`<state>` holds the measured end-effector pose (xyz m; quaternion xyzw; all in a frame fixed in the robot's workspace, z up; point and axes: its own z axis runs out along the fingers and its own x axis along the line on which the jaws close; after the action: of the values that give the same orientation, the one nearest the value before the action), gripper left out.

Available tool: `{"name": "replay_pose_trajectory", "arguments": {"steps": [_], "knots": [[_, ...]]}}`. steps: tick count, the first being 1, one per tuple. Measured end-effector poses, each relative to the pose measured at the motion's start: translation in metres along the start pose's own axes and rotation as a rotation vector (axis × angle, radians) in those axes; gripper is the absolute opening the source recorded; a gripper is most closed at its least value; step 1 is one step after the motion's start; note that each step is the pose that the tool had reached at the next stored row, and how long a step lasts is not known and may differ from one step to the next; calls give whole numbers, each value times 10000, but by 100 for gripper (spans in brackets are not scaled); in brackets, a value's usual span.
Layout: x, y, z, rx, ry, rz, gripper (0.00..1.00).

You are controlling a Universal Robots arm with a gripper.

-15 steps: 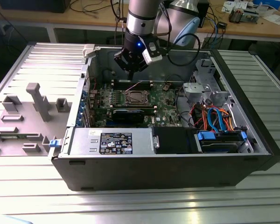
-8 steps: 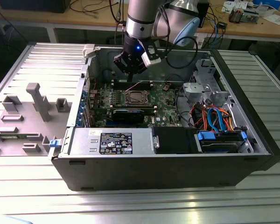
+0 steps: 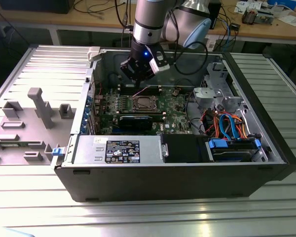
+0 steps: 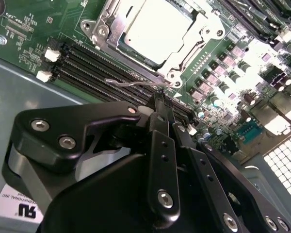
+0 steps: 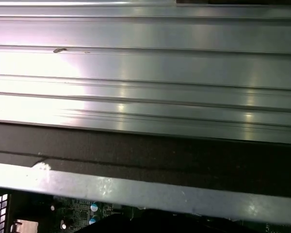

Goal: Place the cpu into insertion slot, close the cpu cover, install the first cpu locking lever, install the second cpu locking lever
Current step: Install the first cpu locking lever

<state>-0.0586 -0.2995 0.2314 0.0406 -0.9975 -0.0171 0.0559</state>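
The hand point(image 4: 161, 104) has its fingers pressed together, seemingly pinching the thin wire locking lever point(image 4: 131, 83) beside the insertion slot point(image 3: 143, 103), mid-motherboard in the open case point(image 3: 266, 143). The cpu point(image 4: 157, 29) lies flat in the slot under the closed cpu cover point(image 4: 196, 36). The lever's long axis runs at an angle to the socket's edge and the memory slots point(image 4: 94, 65). I judge it could slip free and spring back, or scrape the board.

My arm reaches steeply down from above, wrist tilted, gripper point(image 4: 160, 109) with its fingers point(image 4: 161, 160) pressed close together.
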Motion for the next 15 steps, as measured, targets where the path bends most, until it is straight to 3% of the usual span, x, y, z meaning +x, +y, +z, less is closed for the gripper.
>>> {"name": "replay_pose_trajectory", "arguments": {"steps": [4,8,15], "knots": [[-7,-1,25,119,11,-26,11],[-18,-2,62,127,12,-69,11],[-85,-5,111,217,25,-213,11]]}}
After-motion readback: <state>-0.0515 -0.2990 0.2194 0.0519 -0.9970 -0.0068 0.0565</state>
